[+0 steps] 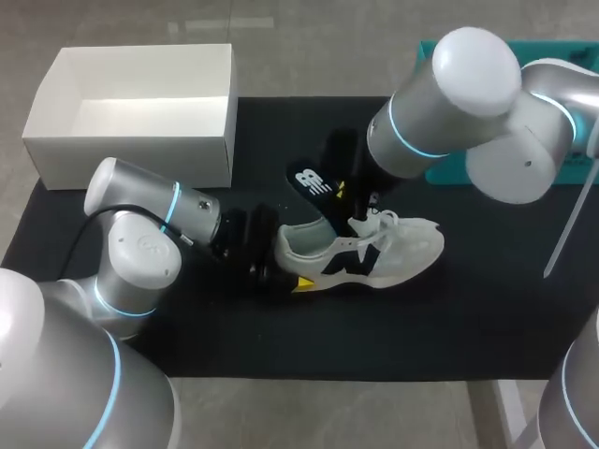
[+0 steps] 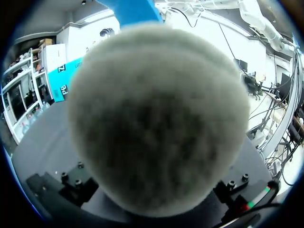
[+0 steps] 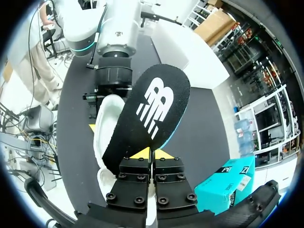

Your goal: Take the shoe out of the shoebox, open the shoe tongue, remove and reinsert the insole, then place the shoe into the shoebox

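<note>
Nearest the robot, the left gripper lies low over the black mat, right at the heel of the sneaker. In the left wrist view the rounded grey heel fills almost everything ahead of the gripper, and I cannot tell whether this gripper is spread or clamped on the shoe.

The sneaker stands upright on its sole in the middle of the mat, outside the box, with its toe pointing toward the robot's right. It is white with a dark side logo, and its laces are loose around the open throat.

Just beyond it, the right gripper has its yellow tips pressed together, pinching one end of the black insole. The insole is held with its front end still inside the shoe, tilted above the sneaker's opening, with its white logo facing the wrist camera.

Farther back, the white shoebox sits open at the mat's far left corner. A teal box lies at the far right, partly hidden behind the right arm.
</note>
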`<act>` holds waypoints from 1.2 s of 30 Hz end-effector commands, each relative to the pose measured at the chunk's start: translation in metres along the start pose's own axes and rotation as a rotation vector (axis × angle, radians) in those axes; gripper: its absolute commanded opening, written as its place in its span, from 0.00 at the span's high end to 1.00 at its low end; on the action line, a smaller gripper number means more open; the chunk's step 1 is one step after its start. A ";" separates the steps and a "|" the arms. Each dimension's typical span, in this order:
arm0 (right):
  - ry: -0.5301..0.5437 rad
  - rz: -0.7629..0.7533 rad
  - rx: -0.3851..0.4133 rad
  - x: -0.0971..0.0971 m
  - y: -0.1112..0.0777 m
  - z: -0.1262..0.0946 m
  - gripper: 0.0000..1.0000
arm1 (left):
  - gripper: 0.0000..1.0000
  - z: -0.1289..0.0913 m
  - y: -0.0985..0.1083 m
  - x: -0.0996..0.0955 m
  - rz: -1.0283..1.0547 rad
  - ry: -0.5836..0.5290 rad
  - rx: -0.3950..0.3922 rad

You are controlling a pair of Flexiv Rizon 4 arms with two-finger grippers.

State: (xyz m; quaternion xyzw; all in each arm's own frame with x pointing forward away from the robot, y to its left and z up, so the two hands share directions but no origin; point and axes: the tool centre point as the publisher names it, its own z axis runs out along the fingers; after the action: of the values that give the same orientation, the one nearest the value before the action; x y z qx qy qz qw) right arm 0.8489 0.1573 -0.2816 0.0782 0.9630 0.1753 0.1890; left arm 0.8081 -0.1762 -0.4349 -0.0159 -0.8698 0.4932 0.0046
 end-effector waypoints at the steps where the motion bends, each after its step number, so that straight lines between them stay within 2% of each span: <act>1: 0.000 0.000 -0.061 -0.008 0.006 0.017 1.00 | 1.00 0.005 0.005 0.001 0.001 0.000 -0.004; 8: -0.038 0.010 -0.125 -0.023 0.017 0.022 1.00 | 1.00 0.005 0.005 0.001 0.001 0.000 -0.004; 14: -0.066 0.013 -0.133 -0.042 0.032 0.002 1.00 | 1.00 0.005 0.005 0.001 0.001 0.000 -0.004; 21: -0.095 0.040 -0.178 -0.051 0.039 -0.017 1.00 | 1.00 0.005 0.005 0.001 0.001 0.000 -0.004; 28: -0.169 0.146 -0.185 -0.060 0.046 -0.056 1.00 | 1.00 0.005 0.005 0.001 0.001 0.000 -0.004; 30: -0.192 0.164 -0.203 -0.063 0.050 -0.068 1.00 | 1.00 0.005 0.005 0.001 0.001 0.000 -0.004; 33: -0.218 0.191 -0.277 -0.068 0.059 -0.090 1.00 | 1.00 0.005 0.005 0.001 0.001 0.000 -0.004; 36: -0.238 0.207 -0.305 -0.071 0.066 -0.107 1.00 | 1.00 0.005 0.005 0.001 0.001 0.000 -0.004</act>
State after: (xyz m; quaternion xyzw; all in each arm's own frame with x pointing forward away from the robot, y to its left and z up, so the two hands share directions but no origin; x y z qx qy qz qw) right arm 0.8919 0.1826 -0.1551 0.1628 0.8890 0.3228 0.2810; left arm 0.8069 -0.1770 -0.4375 -0.0165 -0.8704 0.4921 0.0054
